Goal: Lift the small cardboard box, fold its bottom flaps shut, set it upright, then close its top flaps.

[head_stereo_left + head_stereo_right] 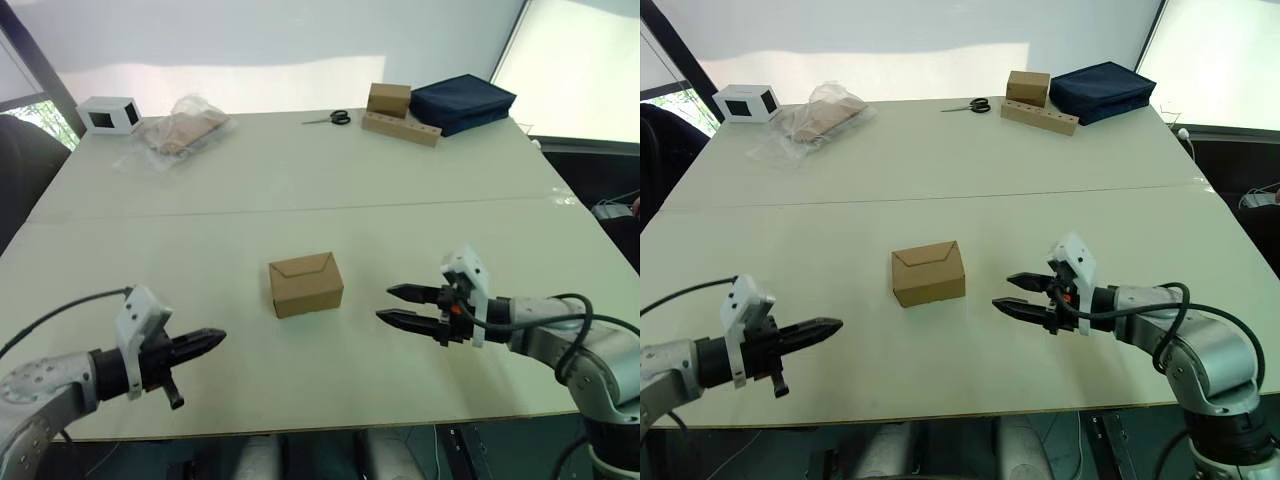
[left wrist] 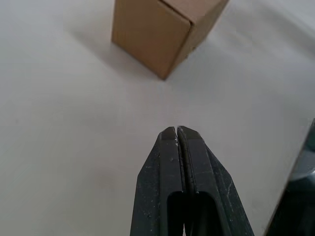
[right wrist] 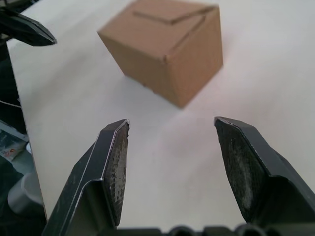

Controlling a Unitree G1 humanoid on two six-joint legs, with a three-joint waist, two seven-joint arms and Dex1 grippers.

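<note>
Two grippers flank your small cardboard box (image 1: 306,284), and neither touches it. Your left gripper (image 1: 212,341) has its fingers (image 2: 179,162) pressed together with nothing between them; the box sits ahead of its tips and a little toward the far side, apart from them, with one vertical corner edge turned its way. Your right gripper (image 1: 390,305) has its fingers (image 3: 115,162) partly open and empty; the box stands straight ahead of the gap between them, near but clear of both tips. The two grippers point inward at each other across the box.

The box stands upright on the white table (image 1: 300,190) with its top flaps (image 1: 305,266) down, their seam forming an envelope-like V on the top face.

Well beyond both grippers, along the far edge, you have a white box with a dark window (image 1: 109,114), a clear plastic bag (image 1: 180,128), scissors (image 1: 331,118), a tan box (image 1: 388,99) resting on a wooden block (image 1: 400,128), and a navy pouch (image 1: 462,101).
</note>
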